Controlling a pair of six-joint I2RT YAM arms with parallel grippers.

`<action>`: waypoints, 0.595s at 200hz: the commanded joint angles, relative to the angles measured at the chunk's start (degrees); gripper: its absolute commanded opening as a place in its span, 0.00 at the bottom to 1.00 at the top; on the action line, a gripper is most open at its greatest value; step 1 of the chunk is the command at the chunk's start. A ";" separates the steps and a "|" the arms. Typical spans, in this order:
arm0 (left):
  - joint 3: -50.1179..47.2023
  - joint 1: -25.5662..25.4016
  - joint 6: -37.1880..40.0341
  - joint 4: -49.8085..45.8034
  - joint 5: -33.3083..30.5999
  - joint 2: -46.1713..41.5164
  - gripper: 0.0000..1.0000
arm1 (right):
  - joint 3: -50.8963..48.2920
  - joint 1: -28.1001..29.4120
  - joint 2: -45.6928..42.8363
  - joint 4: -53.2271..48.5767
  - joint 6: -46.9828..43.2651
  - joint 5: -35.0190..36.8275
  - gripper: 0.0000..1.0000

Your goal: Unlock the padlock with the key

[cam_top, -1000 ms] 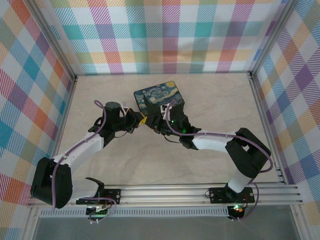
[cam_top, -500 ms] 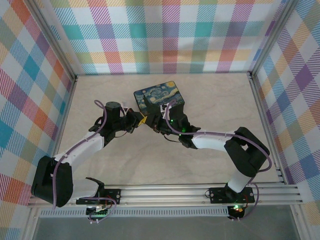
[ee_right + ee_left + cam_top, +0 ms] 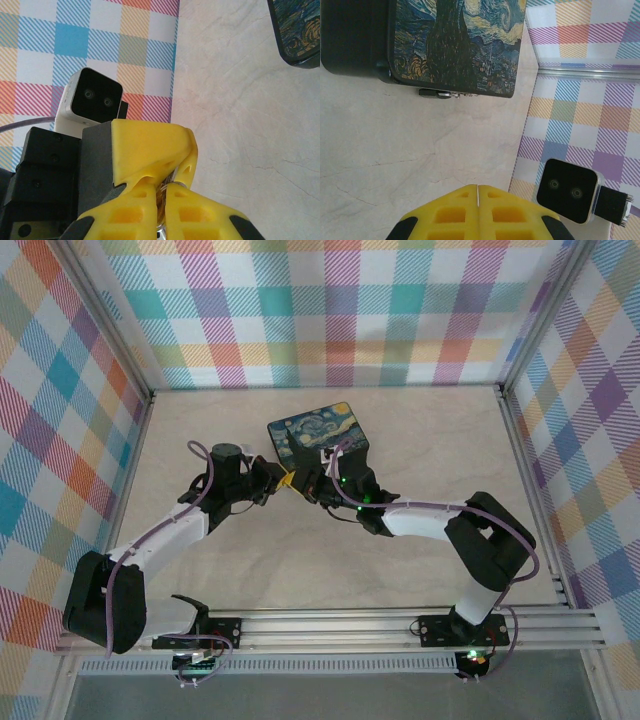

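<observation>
The padlock (image 3: 163,196) shows as a brass glint pinched between the closed fingertips of the right gripper (image 3: 164,190), too buried to tell its long axis or heading. The left gripper (image 3: 477,190) meets it tip to tip, fingers pressed together, just beside the starry tin (image 3: 318,438) on the table (image 3: 300,560)

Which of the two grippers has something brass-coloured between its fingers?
The right gripper: a brass-coloured metal piece sits between its fingers. The left gripper is shut, with nothing visible between its fingers.
</observation>
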 commanded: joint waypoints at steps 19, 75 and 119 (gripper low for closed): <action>-0.80 -0.68 0.69 -1.03 -1.79 -1.76 0.13 | 1.26 0.41 0.13 3.40 0.07 -0.87 0.08; -1.49 0.01 1.64 -2.67 -2.61 -2.78 0.21 | -0.68 -0.55 -0.86 0.90 -1.87 -0.85 0.06; -1.90 1.04 3.02 -4.00 -2.40 -3.10 0.26 | 0.53 -0.84 -0.61 -3.04 -5.63 -3.54 0.05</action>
